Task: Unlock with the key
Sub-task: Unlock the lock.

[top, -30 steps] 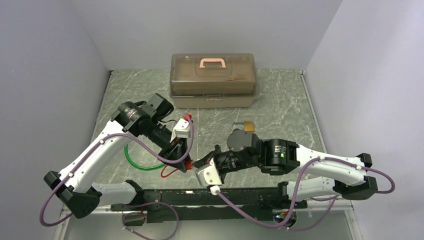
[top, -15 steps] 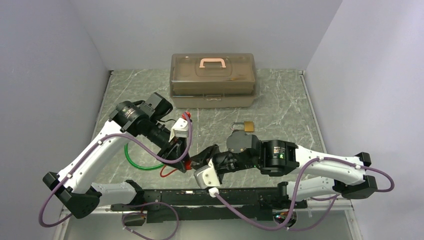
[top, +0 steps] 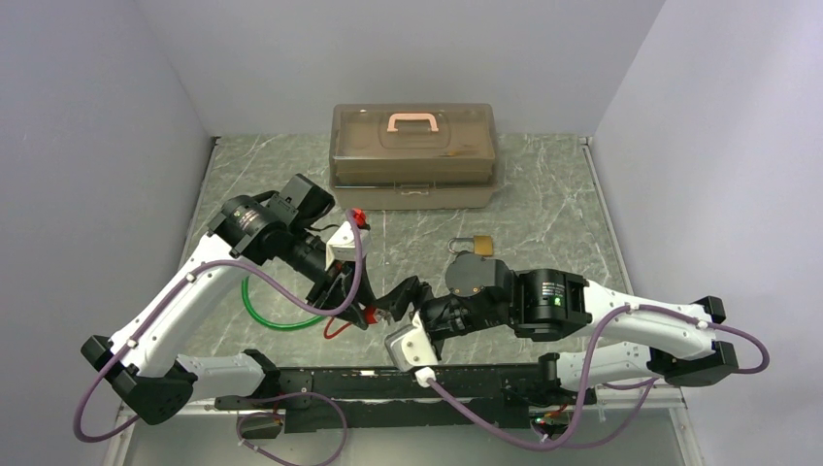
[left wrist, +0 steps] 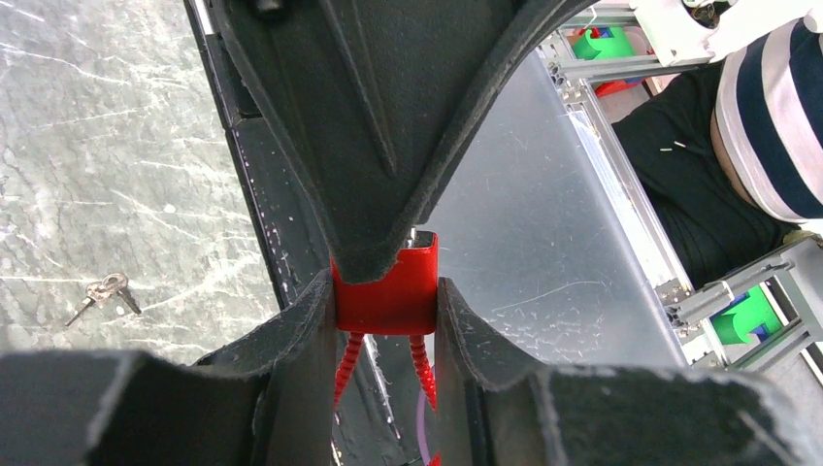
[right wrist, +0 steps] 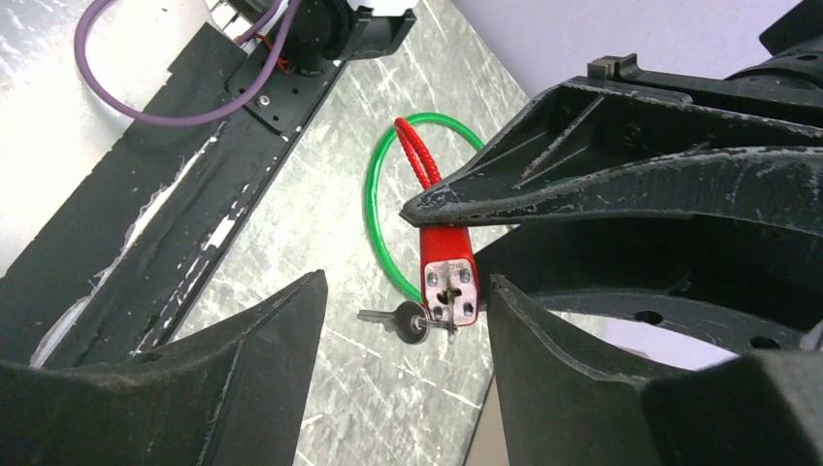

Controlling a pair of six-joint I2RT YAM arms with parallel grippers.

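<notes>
The tag [right wrist: 448, 260] is pinched in the left tool [left wrist: 385, 303]. The right tool [right wrist: 406, 282], spread, is nearer the key [right wrist: 412, 321], held up in the end of the tag, lengthwise across its gap.

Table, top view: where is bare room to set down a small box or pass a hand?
Free: the strip between the brass padlock and the right edge of the table; also the back left corner beside the toolbox. Crowded: front centre, where the left arm, right arm, red tag and green cable meet.
</notes>
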